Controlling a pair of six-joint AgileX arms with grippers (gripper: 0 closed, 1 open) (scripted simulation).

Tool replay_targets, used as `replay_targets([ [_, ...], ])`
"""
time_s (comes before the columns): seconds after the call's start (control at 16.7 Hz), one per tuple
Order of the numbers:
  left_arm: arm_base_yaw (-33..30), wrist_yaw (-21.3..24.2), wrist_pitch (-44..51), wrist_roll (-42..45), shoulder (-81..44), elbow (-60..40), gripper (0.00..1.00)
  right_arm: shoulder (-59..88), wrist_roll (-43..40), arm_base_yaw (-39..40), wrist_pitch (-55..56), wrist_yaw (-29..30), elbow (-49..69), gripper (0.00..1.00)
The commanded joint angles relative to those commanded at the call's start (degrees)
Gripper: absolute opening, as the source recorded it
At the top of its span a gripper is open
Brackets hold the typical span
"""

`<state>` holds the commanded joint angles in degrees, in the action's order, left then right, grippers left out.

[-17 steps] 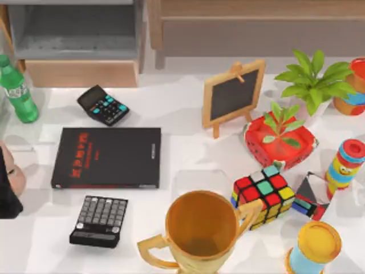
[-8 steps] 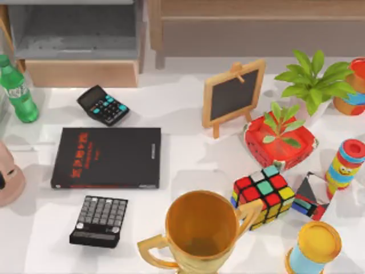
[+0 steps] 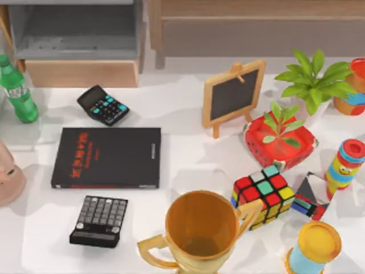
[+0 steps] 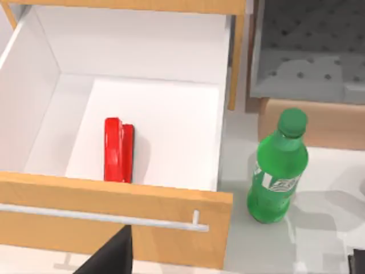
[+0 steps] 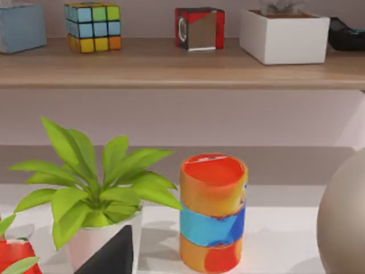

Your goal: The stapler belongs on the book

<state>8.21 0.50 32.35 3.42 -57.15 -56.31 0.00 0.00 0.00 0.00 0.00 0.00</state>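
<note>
The red stapler [image 4: 118, 149] lies inside an open white drawer [image 4: 171, 114] with a wooden front, seen in the left wrist view. A dark part of my left gripper [image 4: 111, 256] hangs above and in front of the drawer front, short of the stapler. The black book [image 3: 108, 157] with red lettering lies flat on the left half of the table, nothing on it. A dark part of my right gripper [image 5: 108, 254] shows in the right wrist view, facing a potted plant [image 5: 97, 194] and a striped can [image 5: 212, 214].
A green bottle [image 4: 278, 171] stands beside the drawer, near the table's back left [image 3: 18, 91]. Two calculators [image 3: 102, 105] [image 3: 100, 220] flank the book. A gold cup [image 3: 201, 231], chalkboard [image 3: 234, 94], Rubik's cube [image 3: 263, 194] and a pink rounded object [image 3: 8, 177] stand around.
The dark part of my left arm at the top view's left edge has slid out of sight to the left, uncovering the pink object. Nothing on the table moved.
</note>
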Motion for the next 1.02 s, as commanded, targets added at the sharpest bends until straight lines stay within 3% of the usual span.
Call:
replay_targets([
  [0.6, 7.3, 0.4, 32.1, 3.4, -57.5, -57.4, 1.00, 0.0, 0.0, 0.0, 0.0, 0.0, 0.0, 1.00],
  [1.02, 10.3, 0.6, 48.3, 5.4, -87.0, -87.7, 1.00, 0.0, 0.0, 0.0, 0.0, 0.0, 0.0, 1.00],
])
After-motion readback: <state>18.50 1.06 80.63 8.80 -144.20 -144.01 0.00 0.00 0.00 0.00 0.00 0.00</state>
